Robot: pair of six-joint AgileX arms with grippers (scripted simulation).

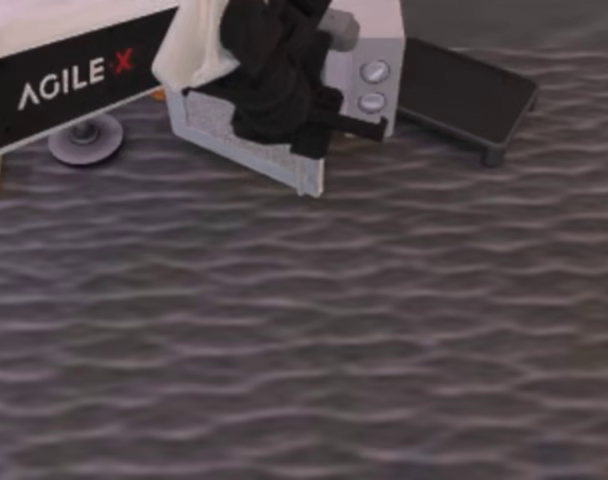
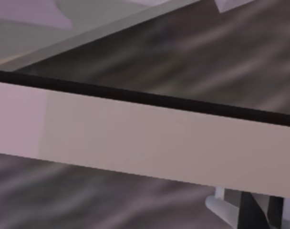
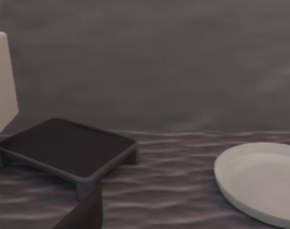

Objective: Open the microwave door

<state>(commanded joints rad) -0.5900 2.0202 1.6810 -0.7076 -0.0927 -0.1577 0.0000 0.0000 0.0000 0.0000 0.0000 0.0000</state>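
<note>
Microwave (image 1: 369, 45) sits at the far edge of the tabletop (image 1: 304, 340), a little right of centre, its two round knobs (image 1: 374, 85) facing forward; the microwave door (image 1: 249, 150) already stands swung out from the front, hinged on its left side, its free edge pointing toward the near edge of the tabletop; a dark arm and the left gripper (image 1: 369, 125) reach across the opening, and whether its jaws are wide or closed cannot be told from these views. The door looks a stiff, flat, light panel that should turn freely on its hinge; being smooth, it likely offers little to pinch, so the free vertical edge, or a push from its inner face, seems the sound place to act. A black tray (image 1: 464, 90) lies just right of the microwave, near the far right corner; a pale plate (image 3: 259, 181) shows in the right wrist view; a dark jaw of the right gripper shows at the bottom edge of that view.
</note>
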